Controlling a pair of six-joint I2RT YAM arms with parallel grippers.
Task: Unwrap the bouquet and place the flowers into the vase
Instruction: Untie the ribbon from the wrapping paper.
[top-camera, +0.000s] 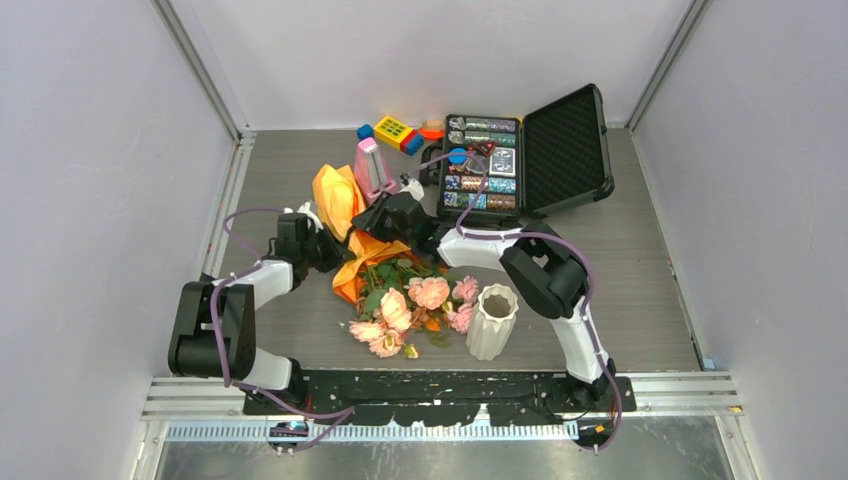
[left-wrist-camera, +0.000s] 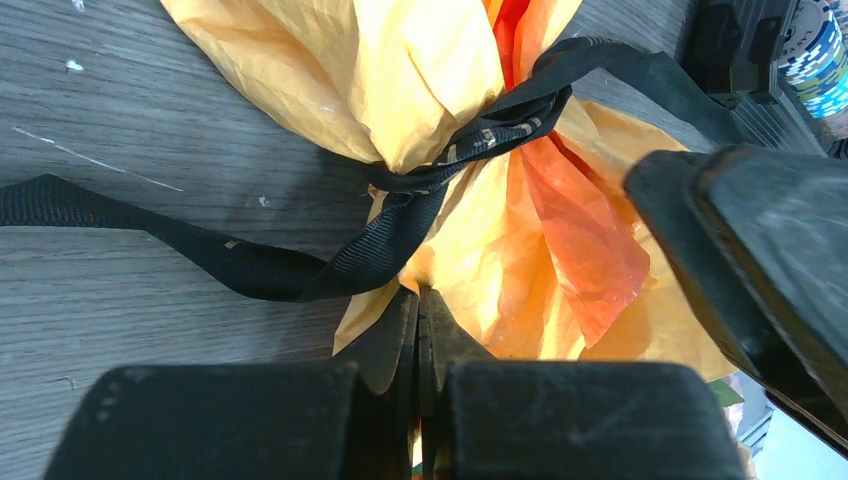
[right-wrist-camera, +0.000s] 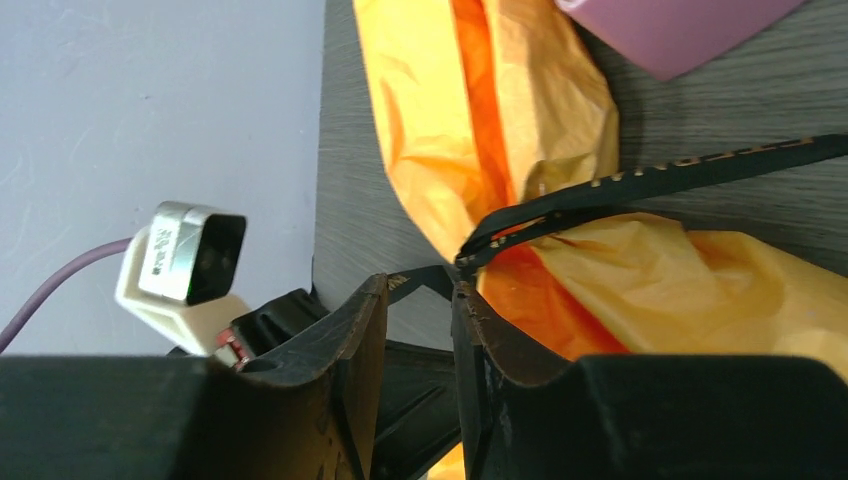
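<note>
You're early in this one. The bouquet lies on its side on the table between the two arms, blooms toward the arm bases, and the orange paper is fully on. The black ribbon cinches the paper at its waist, with one long tail flat on the wood, so the tie isn't off yet. The flowers sit in the wrap. The vase stands upright just beside the blooms, with nothing in it that the overhead view shows. Left to do, by my read: free the ribbon, peel the paper, move the stems across.

Your left gripper is closed tight, tips right against the paper's lower edge; I can't tell whether it pinches a fold. Your right gripper has its jaws partly apart near the knot. A ribbon strand crosses just past its tips, and it isn't clamped on anything I can see.

Hidden from you: the stems are buried in paper, the knot sits under both wrists in the overhead view, and the pink object is cut off in the right wrist view.
</note>
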